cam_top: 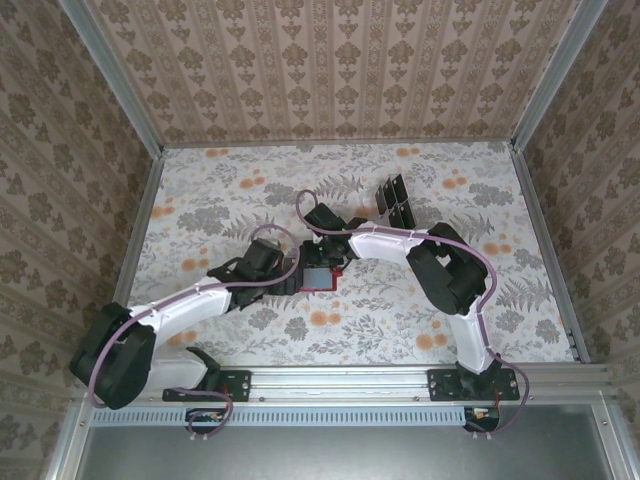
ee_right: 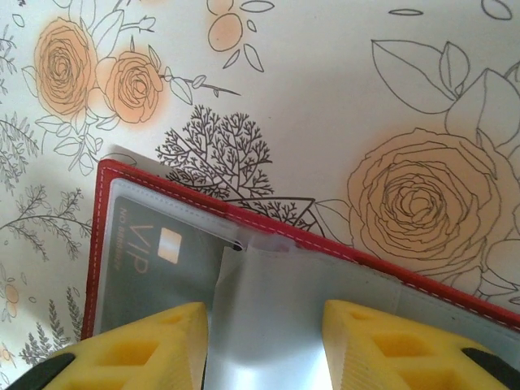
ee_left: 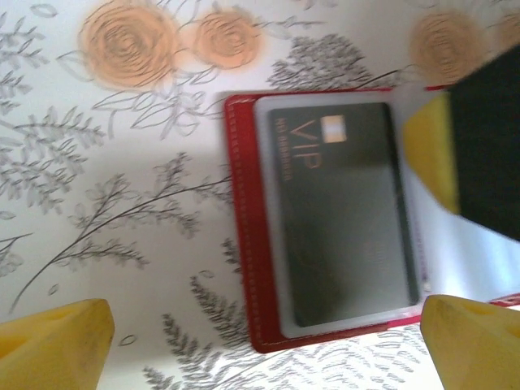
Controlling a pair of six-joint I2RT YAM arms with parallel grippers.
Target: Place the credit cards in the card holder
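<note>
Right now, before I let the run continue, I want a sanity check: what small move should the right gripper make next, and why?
Probably lift the right gripper straight up off the card holder. The VIP credit card looks seated in its clear pocket, the gripper's fingers straddle the pale inner pocket beside it, and more dark cards wait farther back.

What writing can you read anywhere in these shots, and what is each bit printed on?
"VIP": gold letters on the dark card, which sits in a see-through pocket of the red wallet.
Small line of print beside "VIP" on the same card: too blurred to read.
Clear rack in the top view: any print there is too small to read.
</note>
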